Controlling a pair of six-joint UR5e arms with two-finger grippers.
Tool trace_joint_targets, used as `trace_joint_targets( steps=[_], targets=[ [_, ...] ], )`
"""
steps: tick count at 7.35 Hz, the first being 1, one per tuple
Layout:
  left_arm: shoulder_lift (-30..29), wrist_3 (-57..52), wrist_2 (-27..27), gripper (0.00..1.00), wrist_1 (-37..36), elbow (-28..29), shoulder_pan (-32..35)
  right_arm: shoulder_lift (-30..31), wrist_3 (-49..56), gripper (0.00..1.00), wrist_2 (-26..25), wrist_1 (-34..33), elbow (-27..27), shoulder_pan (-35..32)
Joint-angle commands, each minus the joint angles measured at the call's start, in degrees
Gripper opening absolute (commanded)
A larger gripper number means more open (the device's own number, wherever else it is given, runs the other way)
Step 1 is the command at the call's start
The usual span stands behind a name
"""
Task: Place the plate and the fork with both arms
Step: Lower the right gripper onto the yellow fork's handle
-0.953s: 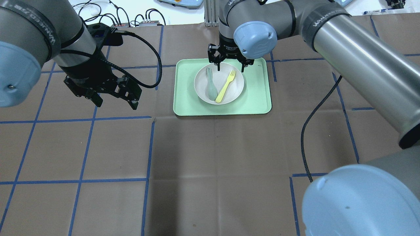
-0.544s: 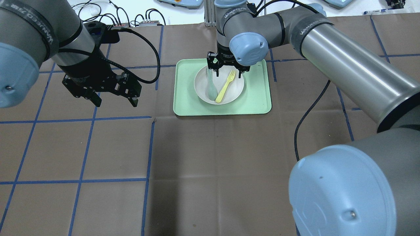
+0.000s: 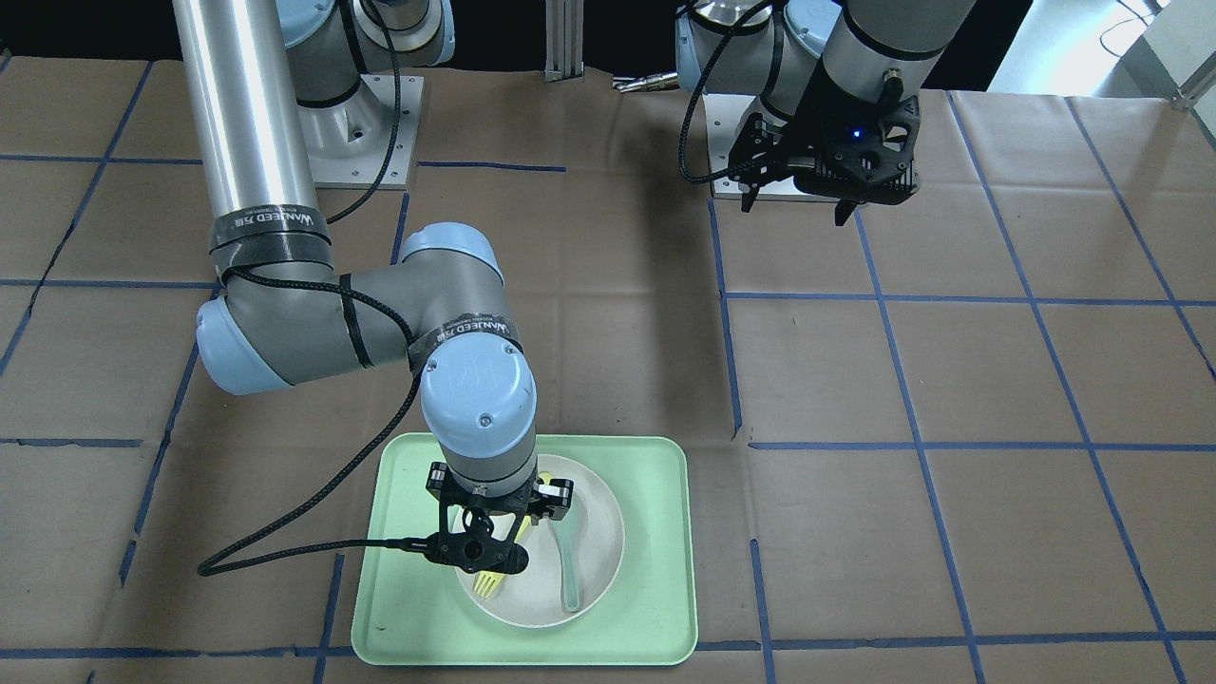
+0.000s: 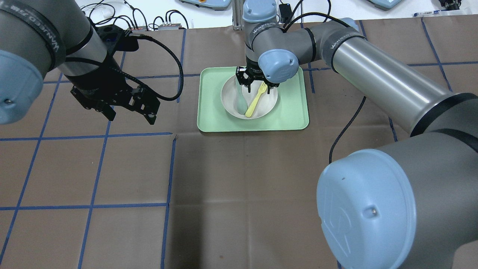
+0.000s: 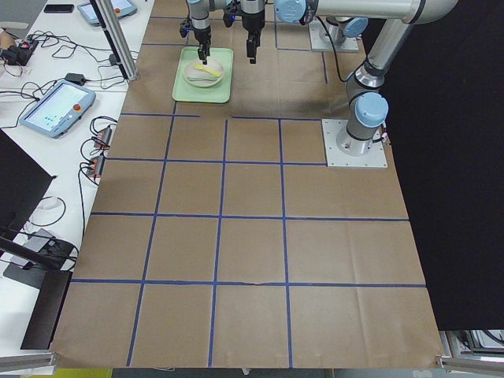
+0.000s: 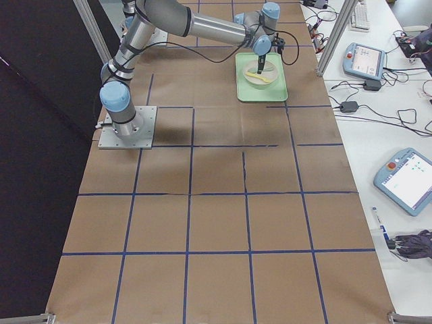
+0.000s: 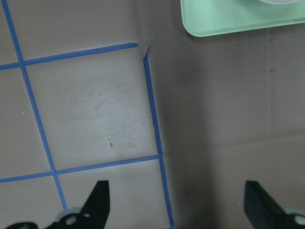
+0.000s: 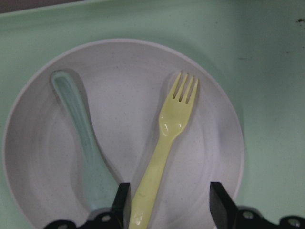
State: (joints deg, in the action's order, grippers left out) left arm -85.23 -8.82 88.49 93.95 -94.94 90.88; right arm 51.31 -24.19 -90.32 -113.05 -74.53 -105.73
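The off-white plate sits in the mint-green tray. The pale-yellow fork lies in the plate, tines toward the far side, beside a grey-green spoon. My right gripper is open and low over the plate. In the right wrist view its fingers stand on either side of the fork handle, and the plate fills the frame. My left gripper is open and empty, hovering over bare table left of the tray. From the front, the right gripper covers most of the fork.
The tray lies at the table's far side from the robot, with blue tape lines across the brown table cover. The left wrist view shows a tray corner and the tape grid. Cables and pendants lie beyond the table's far edge.
My right gripper has come down toward the plate and now sits low over the fork, still open. The left gripper has barely moved.
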Motion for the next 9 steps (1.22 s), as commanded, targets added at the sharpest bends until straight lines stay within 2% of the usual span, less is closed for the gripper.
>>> trace_joint_targets(
  steps=[1,3,9],
  targets=[
    [0.42,1.94,0.02,1.00,0.01,-0.07,-0.01,-0.07,0.11,0.59,0.32,0.02,-0.09,0.00],
    [0.51,3.28,0.02,1.00,0.01,-0.15,-0.01,-0.16,-0.07,0.53,0.32,0.02,-0.17,-0.26],
    [0.59,3.54,0.55,1.00,-0.08,-0.24,0.08,-2.70,-0.15,0.53,0.59,-0.15,0.09,-0.26]
  ],
)
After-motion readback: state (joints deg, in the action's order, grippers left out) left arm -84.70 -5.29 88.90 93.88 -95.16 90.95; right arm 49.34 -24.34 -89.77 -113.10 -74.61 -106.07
